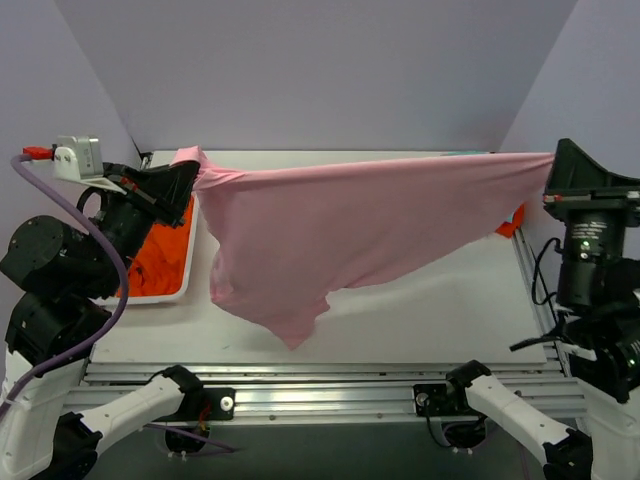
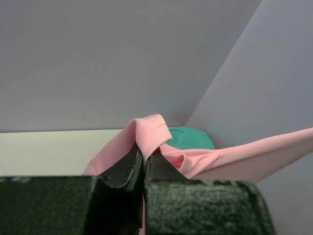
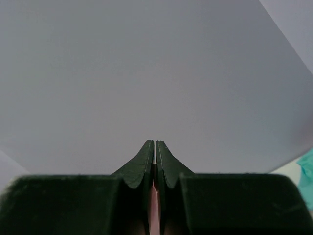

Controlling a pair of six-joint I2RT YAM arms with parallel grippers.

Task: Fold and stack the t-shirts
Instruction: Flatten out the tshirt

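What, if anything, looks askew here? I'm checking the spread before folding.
The pink t-shirt hangs lopsided: pulled taut between the left gripper and the right gripper, its loose cloth sags to a point nearer the left, not square.

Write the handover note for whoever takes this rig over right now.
Left pincer: shut on one end of the pink t-shirt.
Right pincer: shut on its opposite end.
The shirt hangs stretched between them over the table, its middle sagging.
Orange t-shirt lies in the white basket at left. Teal t-shirt lies at the far side. Red cloth shows at right.
Done: pink one lifted and spread.
Left: lay it down, fold it, then fold and stack the rest.
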